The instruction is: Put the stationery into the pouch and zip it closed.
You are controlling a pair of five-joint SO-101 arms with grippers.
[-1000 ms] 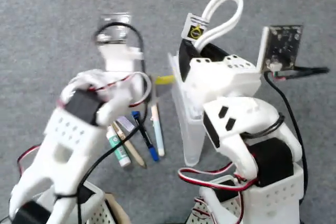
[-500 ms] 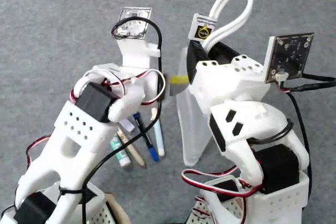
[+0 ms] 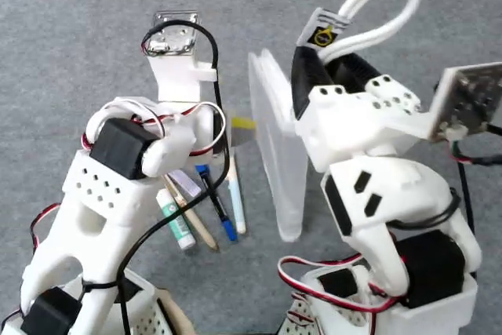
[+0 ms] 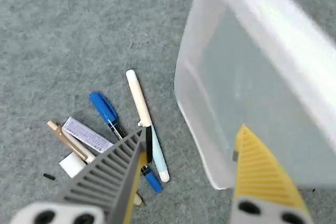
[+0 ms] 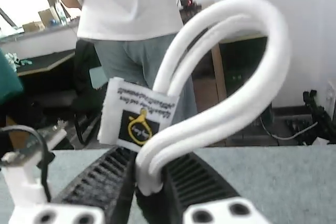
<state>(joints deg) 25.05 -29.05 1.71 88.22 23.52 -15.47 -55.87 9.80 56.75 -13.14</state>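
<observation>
Since nothing can go in until the pouch [image 3: 276,162] stands up, my right pincer [image 5: 149,182] is clamped on its white loop [image 5: 226,77], which holds the translucent body on edge over the grey worktop [image 3: 78,52]. Whether its zip is open I can't quite make out from here. My left pincer [image 4: 191,132] hangs with jaws apart and empty, just beside the pouch's flat side and above the stationery, placed, I judge, for a first pick. The white pen [image 4: 144,124], blue pen [image 4: 107,114], pencil [image 4: 65,140], eraser [image 4: 86,135] and glue stick [image 3: 176,221] lie bunched on the worktop near the pouch. None of them is inside it, so the filling has not begun.
</observation>
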